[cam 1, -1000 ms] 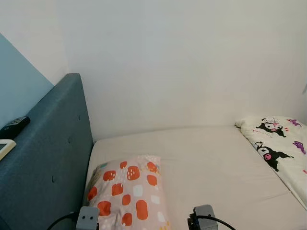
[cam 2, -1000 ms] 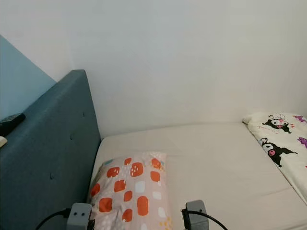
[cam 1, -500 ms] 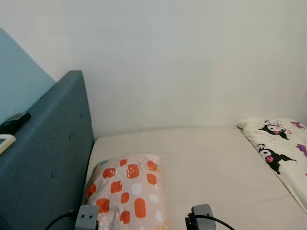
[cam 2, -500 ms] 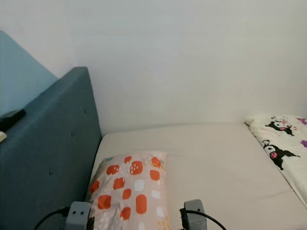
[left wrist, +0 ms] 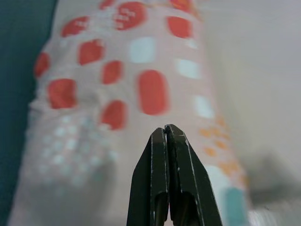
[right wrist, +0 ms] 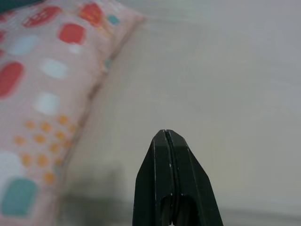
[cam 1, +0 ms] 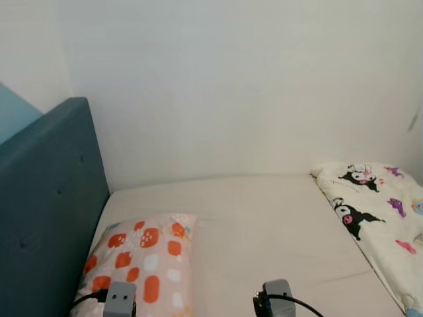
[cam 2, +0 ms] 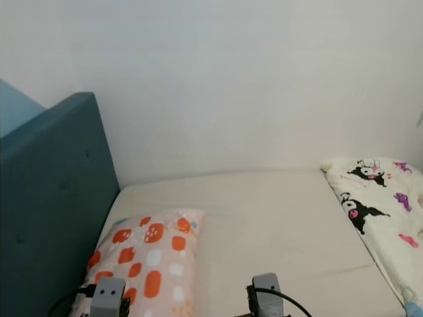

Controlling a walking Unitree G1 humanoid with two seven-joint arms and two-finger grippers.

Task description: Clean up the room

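Left wrist view: pincer (left wrist: 165,129) pressed together above pillow (left wrist: 127,89); soft, light, best pinched at a corner. Right pincer (right wrist: 164,134) likewise together.

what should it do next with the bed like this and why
Probably turn right toward the cartoon-print quilt, spread flat over the right part of the mattress. The pillow already lies flat by the headboard, and both grippers' jaws are shut and empty.

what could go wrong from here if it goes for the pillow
Both pincers are shut: the left pincer hovers over the pillow, so it would likely push the fabric rather than grip it unless it opens first. The pillow lies close beside the headboard, so the left arm may bump it. The right pincer hangs over bare mattress.
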